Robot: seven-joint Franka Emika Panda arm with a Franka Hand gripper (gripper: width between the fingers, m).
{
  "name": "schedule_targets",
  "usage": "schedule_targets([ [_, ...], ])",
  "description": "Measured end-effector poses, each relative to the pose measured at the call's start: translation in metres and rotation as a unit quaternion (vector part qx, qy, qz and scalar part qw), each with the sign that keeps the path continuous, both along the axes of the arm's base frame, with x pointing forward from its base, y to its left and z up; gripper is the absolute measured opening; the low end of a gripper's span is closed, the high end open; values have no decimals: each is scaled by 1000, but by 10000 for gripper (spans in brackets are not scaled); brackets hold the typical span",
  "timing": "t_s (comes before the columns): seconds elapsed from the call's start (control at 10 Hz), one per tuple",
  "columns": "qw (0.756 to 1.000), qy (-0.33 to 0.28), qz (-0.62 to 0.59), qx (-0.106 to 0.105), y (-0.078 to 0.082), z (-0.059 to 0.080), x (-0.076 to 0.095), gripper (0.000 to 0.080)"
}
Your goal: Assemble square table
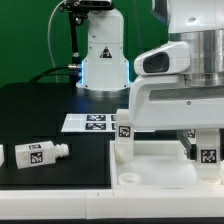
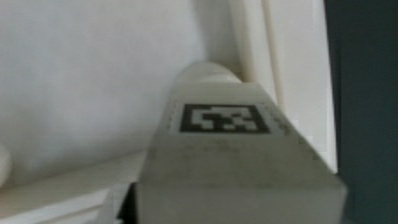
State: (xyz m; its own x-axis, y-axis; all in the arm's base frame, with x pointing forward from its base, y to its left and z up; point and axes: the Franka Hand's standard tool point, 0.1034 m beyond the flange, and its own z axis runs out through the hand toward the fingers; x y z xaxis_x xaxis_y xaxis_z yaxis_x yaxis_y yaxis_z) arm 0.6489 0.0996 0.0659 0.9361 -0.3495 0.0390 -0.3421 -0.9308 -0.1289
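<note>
The gripper [image 1: 203, 138] hangs over the square tabletop slab [image 1: 150, 178] at four o'clock in the exterior view, with a tagged leg [image 1: 207, 155] directly beneath it. Whether its jaws clamp that leg cannot be told. A second leg [image 1: 124, 140] stands upright at the slab's ten o'clock corner, and a third leg [image 1: 36, 153] lies on the black worktop [image 1: 60, 100] at nine o'clock.

Smooth white plastic leg [image 1: 35, 153], matt black worktop [image 1: 40, 110]

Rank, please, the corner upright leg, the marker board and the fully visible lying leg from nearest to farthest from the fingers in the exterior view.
1. Upright leg, on the slab's corner.
2. Marker board, behind that leg.
3. Lying leg, toward the exterior view's left.
</note>
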Motion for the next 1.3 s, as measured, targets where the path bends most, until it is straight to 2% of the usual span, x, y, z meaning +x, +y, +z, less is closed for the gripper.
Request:
schedule_targets([
  [0.2,995,12,-103,6,0,0,-1,278],
  [0.4,968,29,-250,9,-2,1,-2,278],
  [0.6,901,47,-432,17,-6,-4,-4,278],
  [0.8,827,69,-557,25,-7,-5,-7,279],
  [0.9,812,72,-579,26,-7,-5,-8,279],
  [1.1,825,71,-561,25,-7,-4,-8,294],
  [1.2,846,66,-529,19,-4,-4,-8,294],
  [1.3,887,58,-457,11,7,-2,-8,472],
])
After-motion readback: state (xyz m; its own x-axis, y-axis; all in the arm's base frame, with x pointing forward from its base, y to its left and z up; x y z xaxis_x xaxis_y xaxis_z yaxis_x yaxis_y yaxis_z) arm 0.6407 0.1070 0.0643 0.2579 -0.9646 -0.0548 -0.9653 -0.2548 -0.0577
